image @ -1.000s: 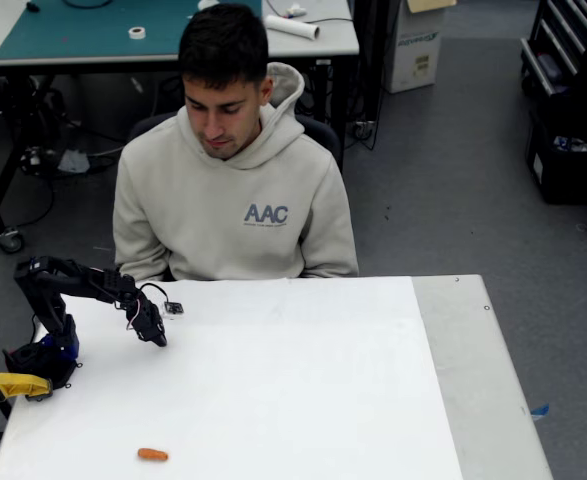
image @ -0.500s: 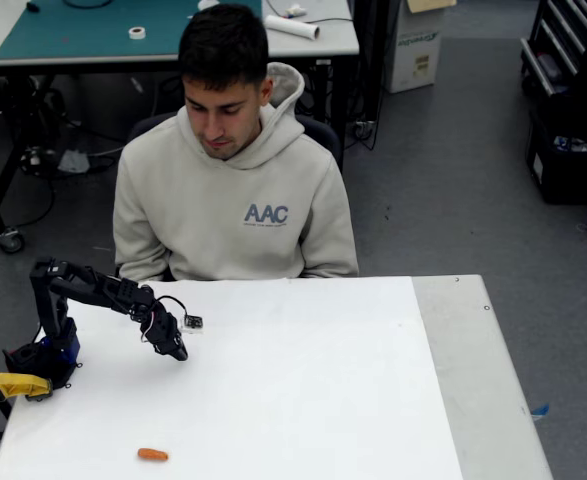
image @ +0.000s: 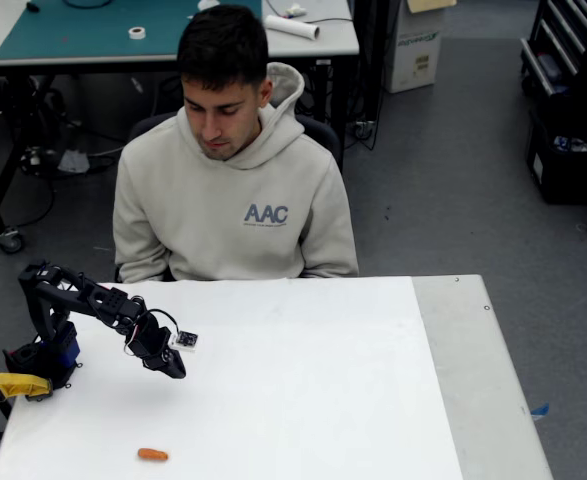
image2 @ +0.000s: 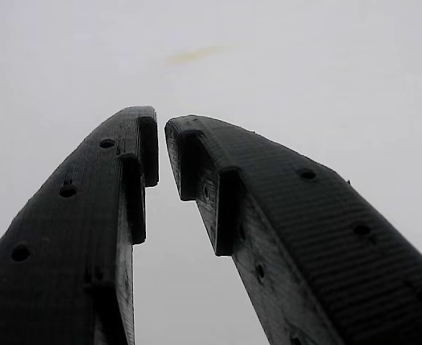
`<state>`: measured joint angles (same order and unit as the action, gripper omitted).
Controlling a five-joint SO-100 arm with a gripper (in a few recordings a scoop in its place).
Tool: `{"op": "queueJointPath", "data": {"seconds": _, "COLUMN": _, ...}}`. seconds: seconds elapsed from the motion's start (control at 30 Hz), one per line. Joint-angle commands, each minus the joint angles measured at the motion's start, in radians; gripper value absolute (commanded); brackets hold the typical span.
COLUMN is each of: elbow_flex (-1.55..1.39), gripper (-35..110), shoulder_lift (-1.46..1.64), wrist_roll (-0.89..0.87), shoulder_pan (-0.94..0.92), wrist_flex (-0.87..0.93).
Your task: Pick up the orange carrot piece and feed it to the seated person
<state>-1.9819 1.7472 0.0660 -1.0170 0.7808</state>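
Observation:
The orange carrot piece (image: pixel 153 454) lies on the white table (image: pixel 323 400) near its front left edge. My black gripper (image: pixel 173 368) hangs above the table, a short way behind the carrot and slightly to its right, pointing down and to the right. In the wrist view the fingertips (image2: pixel 147 140) stand almost together with a thin gap and nothing between them, over plain white surface. The seated person (image: pixel 233 200) sits behind the table's far edge in a beige hooded sweatshirt, head bowed toward the table.
My arm's base (image: pixel 43 360) is fixed at the table's left edge with a yellow clamp (image: pixel 8 385). A grey strip (image: pixel 473 380) runs along the table's right side. Behind the person stands a bench with a green mat (image: pixel 93 30).
The gripper has swung right and then moved toward the table's front, closer to the carrot. The carrot and the person have not moved.

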Motion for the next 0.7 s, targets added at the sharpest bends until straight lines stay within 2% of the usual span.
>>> {"op": "queueJointPath", "data": {"seconds": 0.0, "elbow_flex": 0.061, "gripper": -2, "shoulder_lift": 0.084, "wrist_roll": 0.018, "shoulder_pan": -0.040, "wrist_flex": 0.002}}
{"op": "queueJointPath", "data": {"seconds": 0.33, "elbow_flex": 0.069, "gripper": -2, "shoulder_lift": 0.095, "wrist_roll": 0.025, "shoulder_pan": -0.054, "wrist_flex": 0.002}}
{"op": "queueJointPath", "data": {"seconds": 0.67, "elbow_flex": 0.071, "gripper": -2, "shoulder_lift": 0.101, "wrist_roll": 0.158, "shoulder_pan": -0.077, "wrist_flex": 0.002}}
